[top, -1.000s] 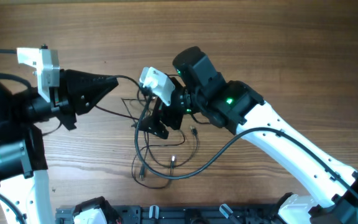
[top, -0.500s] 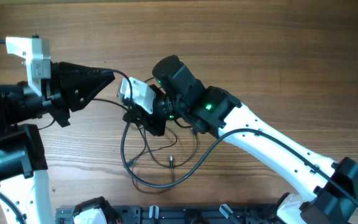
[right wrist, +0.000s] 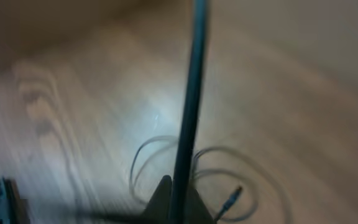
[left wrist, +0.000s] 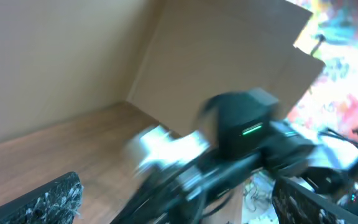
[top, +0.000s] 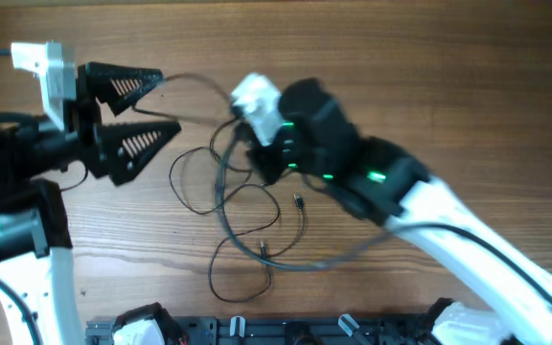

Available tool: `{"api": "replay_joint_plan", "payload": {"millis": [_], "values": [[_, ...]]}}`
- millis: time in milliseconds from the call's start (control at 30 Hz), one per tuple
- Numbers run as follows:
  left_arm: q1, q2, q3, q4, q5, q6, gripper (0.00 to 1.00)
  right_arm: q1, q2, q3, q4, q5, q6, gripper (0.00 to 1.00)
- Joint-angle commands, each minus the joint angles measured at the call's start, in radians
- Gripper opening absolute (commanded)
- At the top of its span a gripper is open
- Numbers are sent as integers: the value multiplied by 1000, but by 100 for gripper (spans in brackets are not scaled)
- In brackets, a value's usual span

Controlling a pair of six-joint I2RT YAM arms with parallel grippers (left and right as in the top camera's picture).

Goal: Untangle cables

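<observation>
Thin black cables (top: 220, 196) lie in loose loops on the wooden table (top: 429, 57), with small plug ends (top: 263, 251) near the front. My left gripper (top: 169, 103) is open at the left, a thin cable loose between its fingers; one blurred strand arcs off past its far finger (top: 123, 81). In the left wrist view its gripper (left wrist: 176, 186) gapes wide, with the blurred right arm (left wrist: 241, 130) across the gap. My right gripper (top: 257, 165) is over the loops' far side. The right wrist view shows that gripper (right wrist: 174, 198) shut on a cable (right wrist: 191, 93) running straight up from the fingertips, loops (right wrist: 229, 155) below.
The right arm's thicker black wire (top: 338, 257) sags over the table beside the loops. A black rack (top: 257, 331) runs along the front edge. A cardboard panel (left wrist: 229, 62) stands behind the table in the left wrist view.
My left gripper opened and let go of its strand. My right gripper shut on a cable, swung left, then came back right and away. The loops spread wider to the left.
</observation>
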Motion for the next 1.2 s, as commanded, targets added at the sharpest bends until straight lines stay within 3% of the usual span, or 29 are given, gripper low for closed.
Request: {"api": "replay_joint_plan", "payload": {"millis": [0, 167, 300, 433, 567, 633, 700, 767, 900, 1000, 1167], "values": [[-3, 56, 7, -3, -36, 1, 99, -65, -167, 14, -2, 89, 18, 4], [-3, 139, 7, -6, -36, 1, 100, -143, -350, 14, -6, 150, -8, 4], [-3, 164, 7, -71, -37, 6, 100, -173, -442, 14, -2, 333, -8, 4], [-3, 165, 7, -280, -66, 157, 98, -206, -473, 14, -8, 555, -60, 4], [-6, 165, 7, -737, -447, 427, 91, -314, -436, 14, -111, 703, -5, 4], [-37, 165, 7, -885, -665, 478, 92, -426, -404, 14, -180, 694, 75, 4], [-97, 165, 7, -959, -837, 477, 94, -542, -373, 14, -207, 636, 78, 4], [-162, 165, 7, -983, -901, 477, 95, -692, -333, 14, -217, 551, 69, 4], [-331, 165, 7, -991, -916, 477, 95, -1042, -235, 14, -197, 236, 14, 4], [-484, 165, 6, -995, -997, 473, 97, -1302, -131, 14, -152, 19, 72, 4], [-667, 165, 6, -997, -1091, 473, 99, -1559, 29, 14, 38, -280, 151, 4]]}}
